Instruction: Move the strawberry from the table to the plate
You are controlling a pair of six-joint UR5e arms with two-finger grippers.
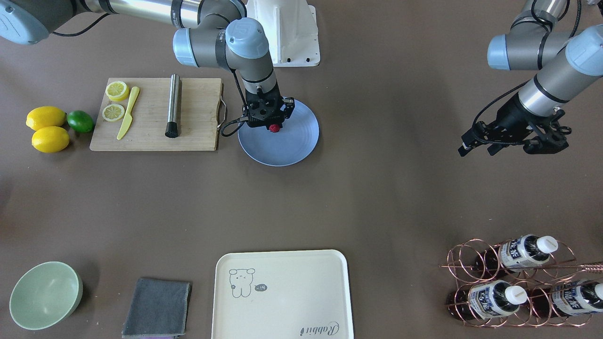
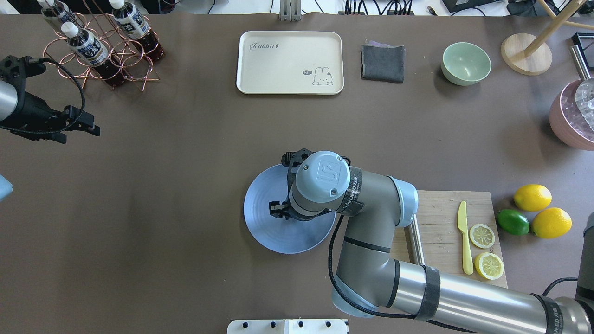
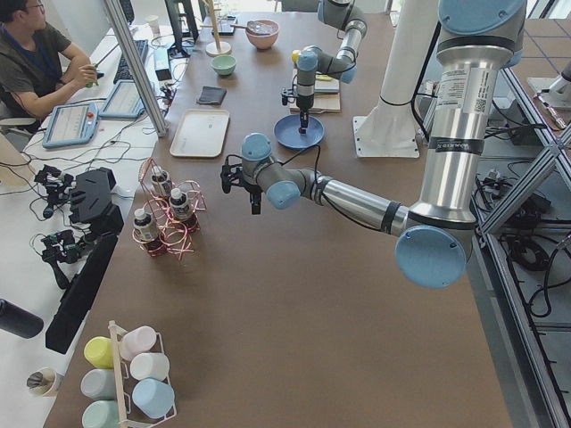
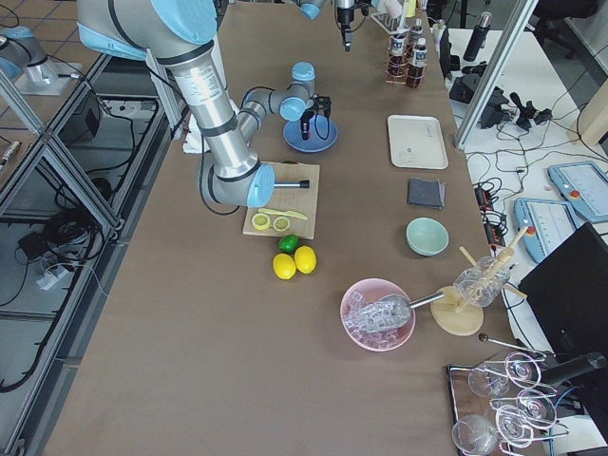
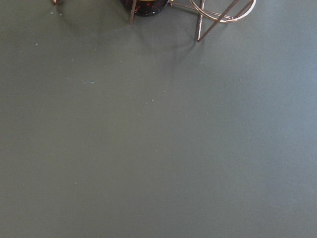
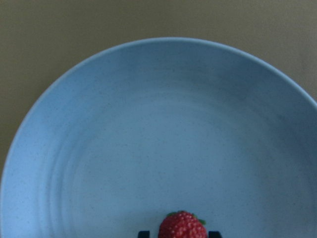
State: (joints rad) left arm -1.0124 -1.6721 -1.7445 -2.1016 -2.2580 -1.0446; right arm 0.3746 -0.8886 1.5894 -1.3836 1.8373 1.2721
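Observation:
The dark-red strawberry [image 1: 273,127] lies between the opening fingers of my right gripper [image 1: 273,123], on the robot-side part of the periwinkle-blue plate [image 1: 288,147]. In the right wrist view the strawberry [image 6: 182,226] sits at the bottom edge between two dark fingertips [image 6: 143,233], with the plate [image 6: 158,124] filling the frame above it. From overhead the wrist hides the berry on the plate [image 2: 267,232]. My left gripper [image 1: 478,149] hovers open and empty over bare table [image 1: 386,188], far from the plate.
A bamboo cutting board [image 1: 198,136] with lemon slices, a yellow knife and a steel muddler lies beside the plate. Two lemons [image 1: 45,117] and a lime, a green bowl [image 1: 44,294], a grey cloth [image 1: 158,307], a cream tray [image 1: 282,294] and a copper bottle rack [image 1: 518,278] stand around.

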